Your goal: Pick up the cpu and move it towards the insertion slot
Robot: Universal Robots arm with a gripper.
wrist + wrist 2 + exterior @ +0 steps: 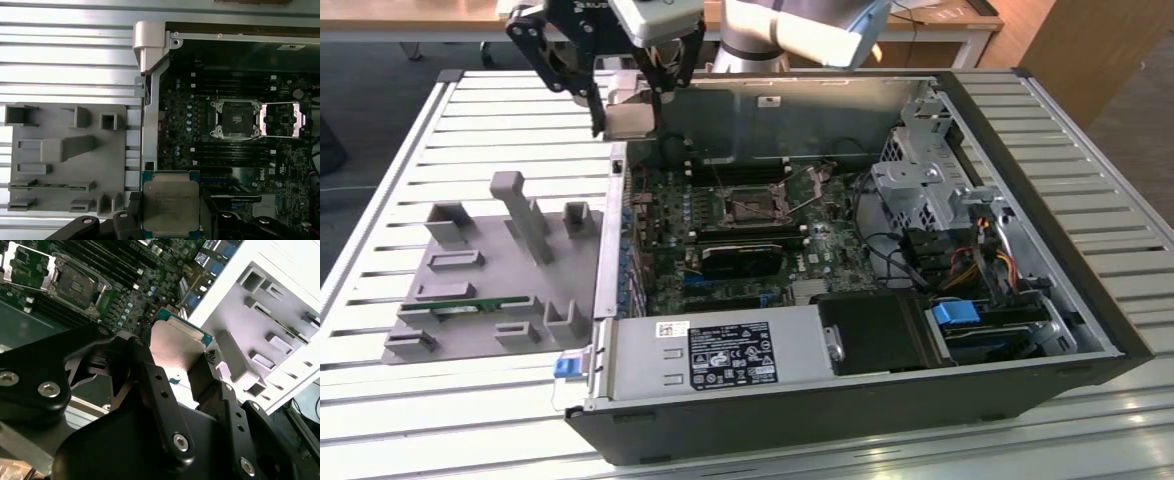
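**Aloft with the chip, at the case's rim**

Up near the back of the table, the gripper (630, 95) hangs in the air with the cpu (171, 206) clamped between its black fingers (159, 390). In the first wrist view the chip's silvery face points at the camera, its green edge peeking out along the top, and the fingers press in on two opposite sides. The second wrist view shows the same hold from behind the linkage: the pale metal plate (176, 347) sits wedged between the two finger pads, clear of everything below.

From the exterior view, the held chip (627, 117) floats just over the far corner of the open computer case (854, 420), on the side toward the exterior view's left, above the case wall rather than over the board itself.

The insertion slot (751, 203) lies down on the green motherboard (827, 250), well apart from the chip. In the first wrist view its square socket (236, 119) shows a dark recessed centre inside a shiny frame, with the metal load plate (282, 120) swung open beside it.

Outside the case, on the slatted table (454, 110), sits the grey plastic tray (480, 290), with a narrow green memory stick (474, 305) lying in one of its holders.
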